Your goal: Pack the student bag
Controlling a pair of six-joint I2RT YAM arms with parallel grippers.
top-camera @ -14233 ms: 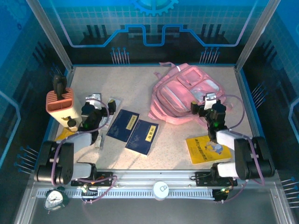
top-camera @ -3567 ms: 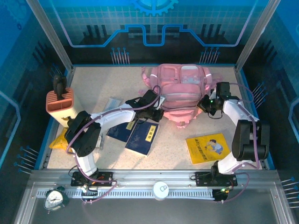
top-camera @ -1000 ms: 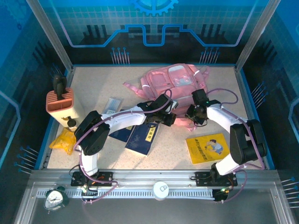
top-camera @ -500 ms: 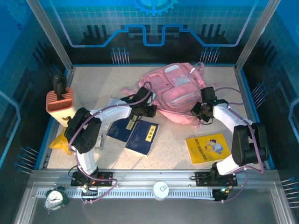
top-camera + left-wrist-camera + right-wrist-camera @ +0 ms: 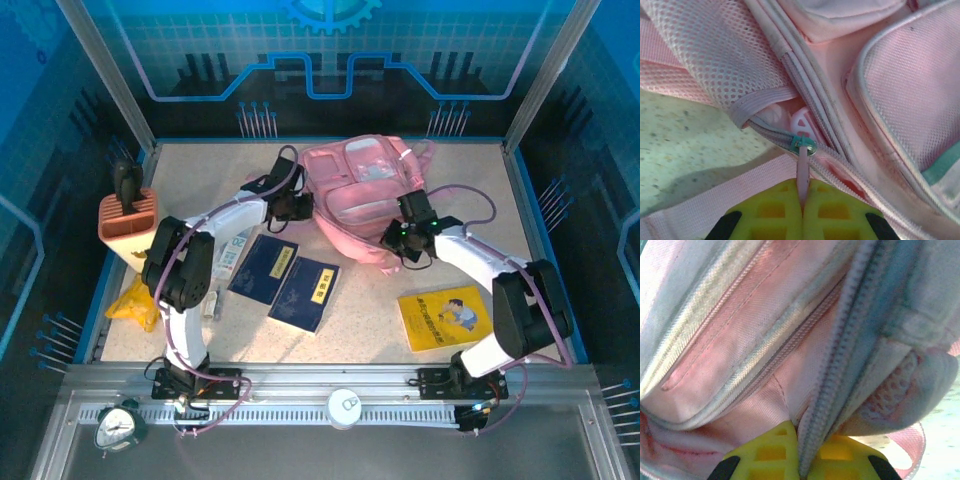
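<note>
The student bag point(image 5: 360, 190), soft pink fabric with open mesh side pockets, pale piping and long zip lines, lies slumped by the middle of the far edge of the bench point(image 5: 200, 170). The bench top is speckled beige, boxed in by blue-lit grid walls point(image 5: 330, 50). The left gripper point(image 5: 802, 192) pinches the bag's pink zip pull point(image 5: 802, 167). The right gripper point(image 5: 800, 450) is clamped on a zip-edged fold of the bag.

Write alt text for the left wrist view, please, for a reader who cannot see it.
The yellow-tipped left gripper is shut on the pale pink zip pull of the student bag, just below the teal slider. The bag's pink mesh pocket lies at upper left, with the speckled table beneath it.
</note>
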